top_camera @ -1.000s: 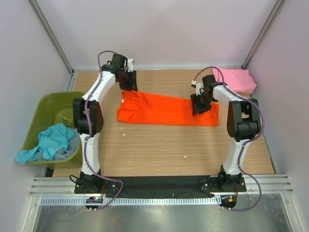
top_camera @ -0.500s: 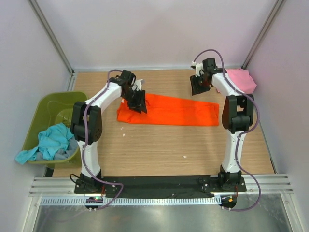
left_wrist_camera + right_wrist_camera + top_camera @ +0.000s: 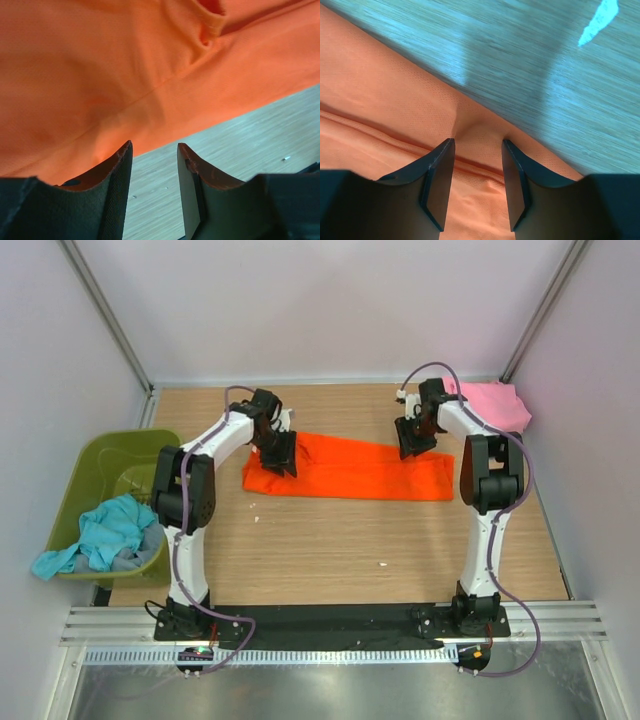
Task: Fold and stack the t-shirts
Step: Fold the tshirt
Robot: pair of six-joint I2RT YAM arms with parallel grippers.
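At nine o'clock of the orange t-shirt, the left gripper stood half-open, empty. The right gripper, at its two o'clock edge, stood half-open too.

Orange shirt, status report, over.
Left hand open, left end of orange shirt. Right hand open at its far edge. Shirt lies flat, not gripped. Nothing in the way.

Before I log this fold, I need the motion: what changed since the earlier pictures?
The left end effector swung from near the far edge of the wooden table onto the left end of the folded bright orange cloth t-shirt. The right end effector left its right part for its far edge. Neither gripped anything. Both that shirt and the pale pink cloth t-shirt stayed put.
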